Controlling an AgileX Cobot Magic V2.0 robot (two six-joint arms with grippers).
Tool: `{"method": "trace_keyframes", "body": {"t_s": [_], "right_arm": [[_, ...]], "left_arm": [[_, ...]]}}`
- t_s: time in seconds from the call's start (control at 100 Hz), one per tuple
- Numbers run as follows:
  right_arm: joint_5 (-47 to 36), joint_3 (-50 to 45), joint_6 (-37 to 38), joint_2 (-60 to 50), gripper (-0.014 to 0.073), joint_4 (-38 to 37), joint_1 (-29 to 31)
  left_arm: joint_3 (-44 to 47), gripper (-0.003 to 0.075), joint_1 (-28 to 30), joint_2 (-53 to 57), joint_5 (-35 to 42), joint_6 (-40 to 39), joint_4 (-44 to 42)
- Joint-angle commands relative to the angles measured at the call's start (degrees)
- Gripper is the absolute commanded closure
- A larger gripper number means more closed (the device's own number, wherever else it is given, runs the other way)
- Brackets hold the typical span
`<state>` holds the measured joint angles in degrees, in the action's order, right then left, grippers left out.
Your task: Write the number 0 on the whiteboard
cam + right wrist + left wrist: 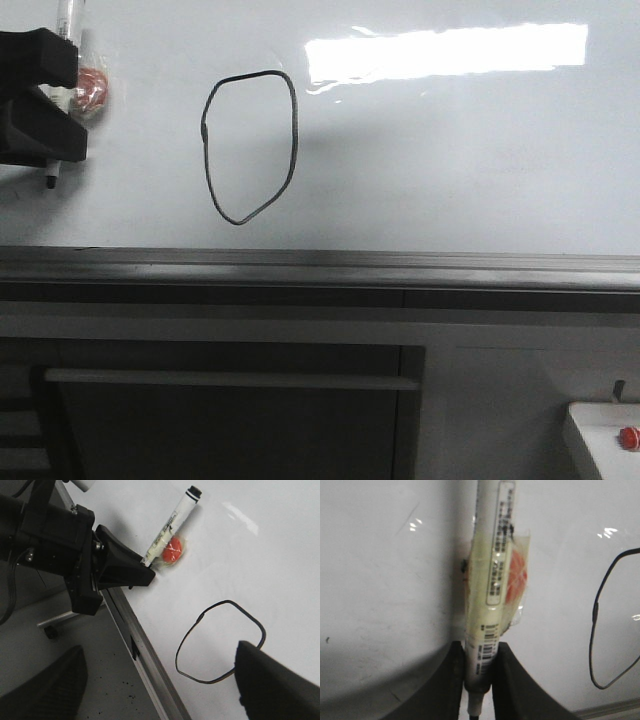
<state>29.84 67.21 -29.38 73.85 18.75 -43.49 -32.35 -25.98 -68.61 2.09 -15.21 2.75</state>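
The number 0 (206, 160) is a thin black closed loop with a pointed lower end, drawn on the glossy whiteboard (450, 160). At the far left, well apart from the loop, my left gripper (40, 110) is shut on a white marker (492, 565) that carries an orange sticker. The marker's tip (50, 182) sticks out below the fingers; whether it touches the board I cannot tell. The loop's stroke (594, 614) shows beside the marker in the left wrist view. My right gripper (160, 685) hangs open and holds nothing, with the loop (228, 601) and the left gripper (125, 572) in its view.
A grey metal ledge (320, 265) runs along the board's lower edge, with a dark cabinet and a long handle bar (230, 379) below it. A white box with a red button (628, 436) sits at the lower right. A bright glare (445, 50) lies on the board.
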Motion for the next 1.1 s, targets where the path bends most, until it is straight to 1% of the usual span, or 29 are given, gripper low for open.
{"method": "trace_keyframes", "body": {"t_s": [0.0, 0.18, 0.35, 0.6, 0.88, 0.91, 0.95, 1.0, 1.05, 1.07, 1.08, 1.09], "right_arm": [[-3.19, 1.98, 0.01, -2.06, 0.0055, 0.89, 0.31], [-3.19, 1.98, 0.01, -2.06, 0.0055, 0.89, 0.31], [-3.19, 1.98, 0.01, -2.06, 0.0055, 0.89, 0.31], [-3.19, 1.98, 0.01, -2.06, 0.0055, 0.89, 0.31], [-3.1, 1.98, 0.01, -2.06, 0.0055, 0.89, 0.31], [-3.1, 1.98, 0.01, -2.06, 0.0055, 0.89, 0.31], [-3.06, 1.98, 0.01, -2.06, 0.0055, 0.89, 0.31], [-3.06, 1.98, 0.01, -2.06, 0.0055, 0.89, 0.31], [-2.96, 1.98, 0.01, -2.06, 0.0055, 0.89, 0.31], [-2.85, 1.98, 0.01, -2.06, 0.0055, 0.89, 0.31], [-2.85, 1.98, 0.01, -2.06, 0.0055, 0.89, 0.31], [-2.74, 1.98, 0.01, -2.06, 0.0055, 0.89, 0.31]], "left_arm": [[-1.97, 0.0741, 0.15, 0.92, 2.08, -0.41, -0.42], [-1.97, 0.0741, 0.15, 0.92, -0.56, -0.41, -0.42], [-1.97, 0.0741, 0.15, 0.47, -0.44, -0.41, -0.42], [-1.97, 0.0741, 0.15, -4.76, -0.03, -0.41, 1.74], [-1.97, 0.0734, 0.15, -3.46, 0.74, -0.41, 0.91], [-1.97, 0.072, 0.15, -3.33, 0.86, -0.41, 0.93], [-1.97, 0.0682, 0.15, -3.01, 0.86, -0.41, 0.9], [-1.97, 0.0616, 0.15, -2.48, 0.98, -0.41, 0.79], [-1.97, 0.0527, 0.15, -2.12, 0.98, -0.41, 0.79], [-1.97, 0.0506, 0.15, -1.79, 0.98, -0.41, 0.79], [-1.97, 0.0477, 0.15, -1.66, 0.87, -0.41, 0.79], [-1.97, 0.0477, 0.15, -1.59, 0.87, -0.41, 0.79]]}}
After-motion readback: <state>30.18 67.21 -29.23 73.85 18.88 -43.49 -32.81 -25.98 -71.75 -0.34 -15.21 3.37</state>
